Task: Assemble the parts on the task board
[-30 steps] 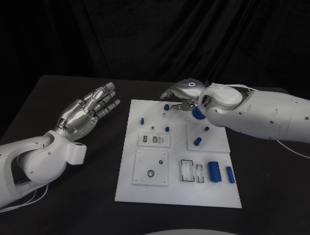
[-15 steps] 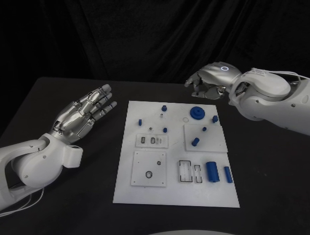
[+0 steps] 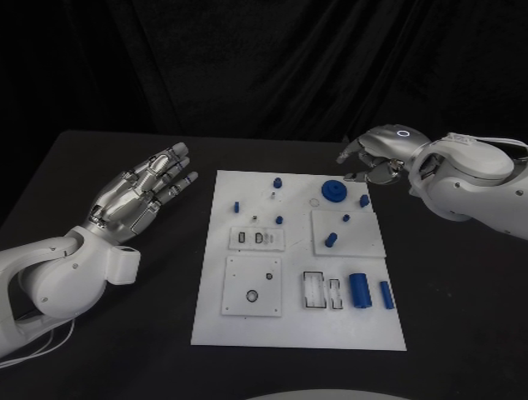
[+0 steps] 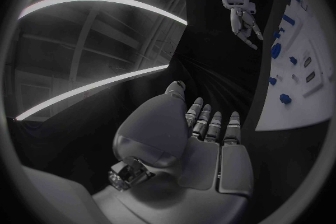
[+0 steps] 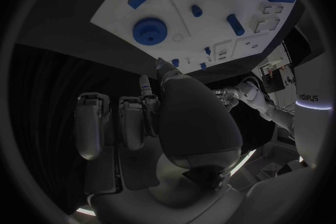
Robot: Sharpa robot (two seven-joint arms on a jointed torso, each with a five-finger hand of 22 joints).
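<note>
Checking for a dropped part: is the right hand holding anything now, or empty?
Empty, it seems. The right hand hovers off the task board's far corner, fingers curled inward; its wrist view shows nothing between them.

A black table (image 3: 96,167) carries everything — its dark top runs out past the plate on all sides; the white task board (image 3: 298,333) lies flat on it, near the middle, its long side running away from the robot.

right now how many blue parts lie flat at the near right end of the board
2: a thick blue cylinder and a thinner blue rod just right of it, side by side on the task board. Nothing covers that area, so none seems hidden.
</note>
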